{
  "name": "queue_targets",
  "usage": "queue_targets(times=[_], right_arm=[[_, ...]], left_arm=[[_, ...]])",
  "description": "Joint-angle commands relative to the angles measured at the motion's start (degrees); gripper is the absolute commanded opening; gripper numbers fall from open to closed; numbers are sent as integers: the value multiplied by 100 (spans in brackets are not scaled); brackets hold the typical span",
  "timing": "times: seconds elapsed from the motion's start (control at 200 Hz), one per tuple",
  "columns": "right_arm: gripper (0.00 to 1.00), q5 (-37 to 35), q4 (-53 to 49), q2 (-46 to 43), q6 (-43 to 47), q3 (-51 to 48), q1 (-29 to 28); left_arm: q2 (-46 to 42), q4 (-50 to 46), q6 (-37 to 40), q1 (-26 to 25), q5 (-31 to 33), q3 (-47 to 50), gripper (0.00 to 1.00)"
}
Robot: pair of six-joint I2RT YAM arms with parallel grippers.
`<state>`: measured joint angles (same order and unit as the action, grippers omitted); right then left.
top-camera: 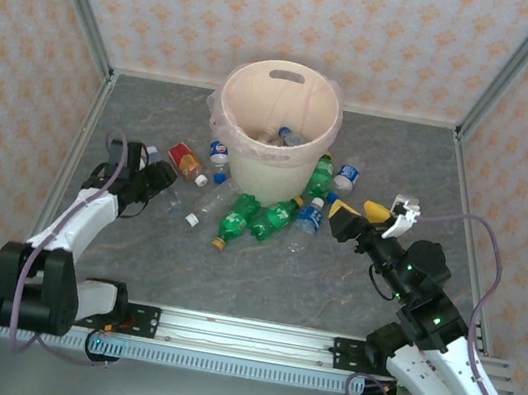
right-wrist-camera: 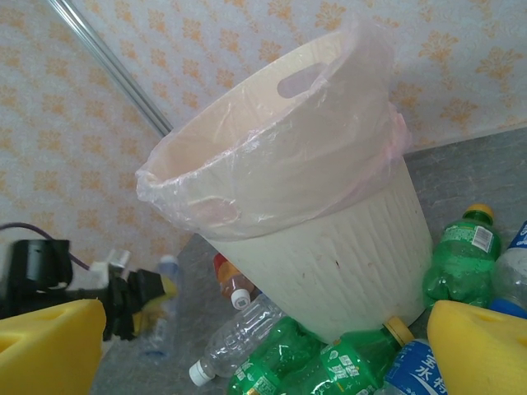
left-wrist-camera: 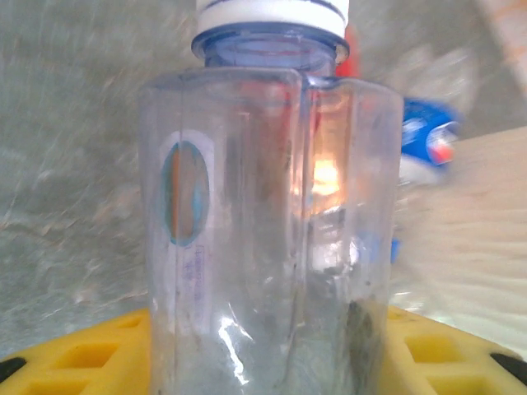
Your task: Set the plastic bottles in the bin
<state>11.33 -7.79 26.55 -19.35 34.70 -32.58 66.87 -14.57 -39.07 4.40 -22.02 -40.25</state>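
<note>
The left hand (top-camera: 153, 184) was above the desk (top-camera: 229, 288), to the left of the bin (top-camera: 275, 164) and a little nearer the arms' bases. In its wrist view a clear bottle (left-wrist-camera: 263, 230) with a white cap and blue neck ring stood between its yellow fingers (left-wrist-camera: 74, 354). The bottle's sides reached both pads at the bottom of that view. The jaws stood partly apart around the bottle, but whether they pressed on it could not be told.

The right hand (top-camera: 361, 214) hung to the right of the bin and nearer the bases, with its jaws spread wide and nothing between them. Its fingers (right-wrist-camera: 49, 346) pointed toward the bin's base.

The bin stood upright at the far middle of the desk, with a thin clear liner (right-wrist-camera: 272, 148) folded over its rim. A few bottles (top-camera: 279, 137) lay inside it.

More bottles lay around the bin's near side:
- Two green bottles (top-camera: 252, 220) lay just in front of the bin.
- A third green one (top-camera: 320, 177) touched the bin's right side.
- A blue-labelled bottle (top-camera: 310, 215) lay between the green pair and the right hand, near its fingertips.
- An orange-red labelled bottle (top-camera: 185, 160) lay left of the bin, between it and the left hand.
</note>
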Motion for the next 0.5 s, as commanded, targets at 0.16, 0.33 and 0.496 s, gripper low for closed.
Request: queue_targets(times=[0.16, 0.33, 0.496], right_arm=[[100, -40, 57, 9, -181, 170, -16], [100, 126, 124, 0, -279, 217, -13], [100, 420, 197, -24, -291, 305, -12]], left_arm=[[-946, -342, -531, -359, 336, -1445, 53], [-827, -230, -359, -1383, 1177, -2533, 53], [-297, -284, 243, -2426, 2141, -3639, 53]])
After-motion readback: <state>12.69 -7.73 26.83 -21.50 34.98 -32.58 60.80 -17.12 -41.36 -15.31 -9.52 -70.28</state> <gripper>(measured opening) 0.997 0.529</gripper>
